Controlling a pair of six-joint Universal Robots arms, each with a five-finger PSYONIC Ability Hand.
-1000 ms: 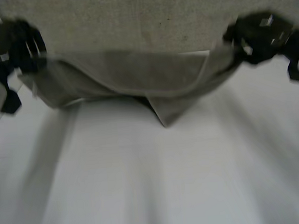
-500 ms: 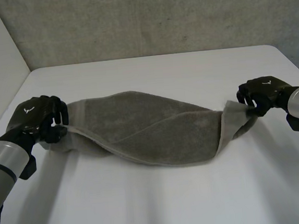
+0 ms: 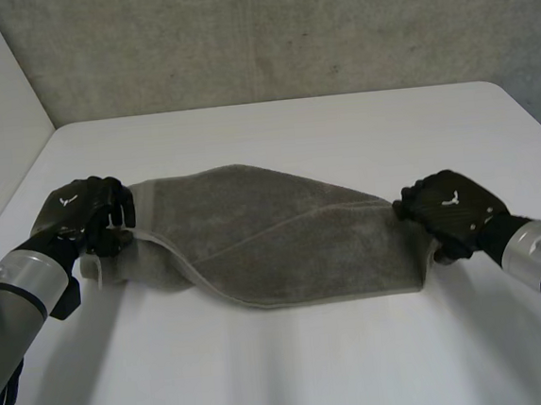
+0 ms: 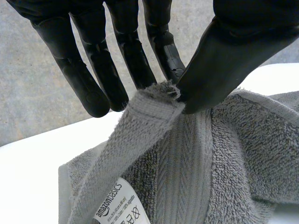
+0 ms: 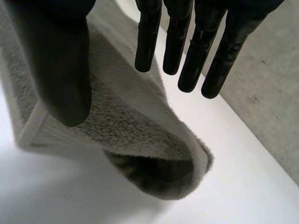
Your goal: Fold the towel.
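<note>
Soft grey terry towel (image 3: 274, 240) (limp, light) suits corner grips: left hand (image 4: 243, 46) pinches the hemmed corner at its fingertips; right hand (image 5: 56, 56), fingers straight, holds nothing.

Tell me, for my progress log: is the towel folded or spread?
Folded, loosely: the towel lies doubled over on the table, one layer's edge crossing the other.

the towel (image 3: 274, 245) is grey-brown terry, with a ribbed woven band by the left robot hand (image 3: 77, 215) and a white label (image 4: 117, 207) printed in dark letters. the right robot hand (image 3: 451, 210) is black, like the left. the surface (image 3: 295, 371) is white, the wall (image 3: 284, 31) speckled grey.
</note>
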